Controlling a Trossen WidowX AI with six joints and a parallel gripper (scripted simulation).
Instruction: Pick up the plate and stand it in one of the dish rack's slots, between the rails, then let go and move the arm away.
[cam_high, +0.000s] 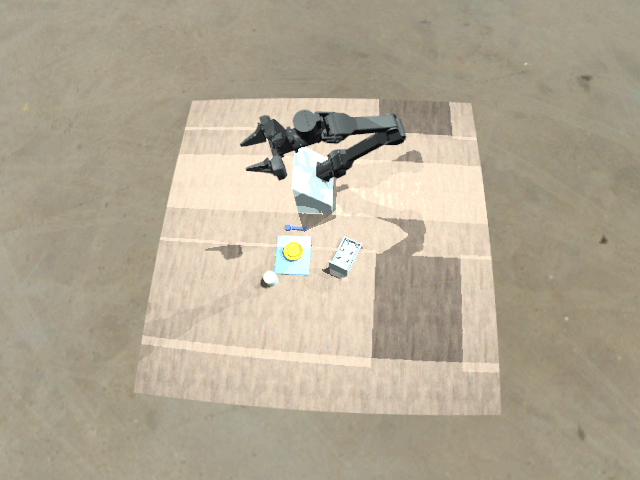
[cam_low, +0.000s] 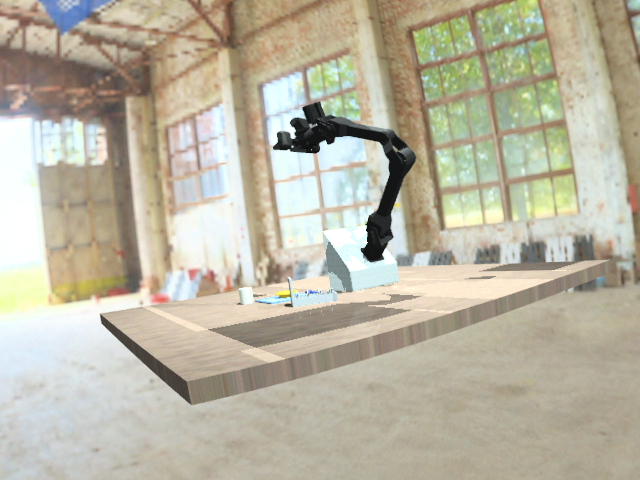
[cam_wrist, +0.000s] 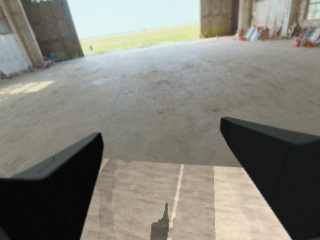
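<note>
Plate (cam_high: 293, 251) lies flat on the blue mat (cam_high: 293, 267), just beside the dish rack (cam_high: 345, 256) at its 9 o'clock; our gripper (cam_high: 253, 153) hangs high and well apart at the plate's 11 o'clock, fingers spread and holding nothing; we judge the reach runs toward 5 o'clock and down.

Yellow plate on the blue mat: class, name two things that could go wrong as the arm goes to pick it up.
1. The yellow plate lies flat on the blue mat, so the open gripper, high and far off, may struggle to catch its rim.
2. The white cup, blue spoon and dish rack stand close by; a descending finger could knock one.
</note>
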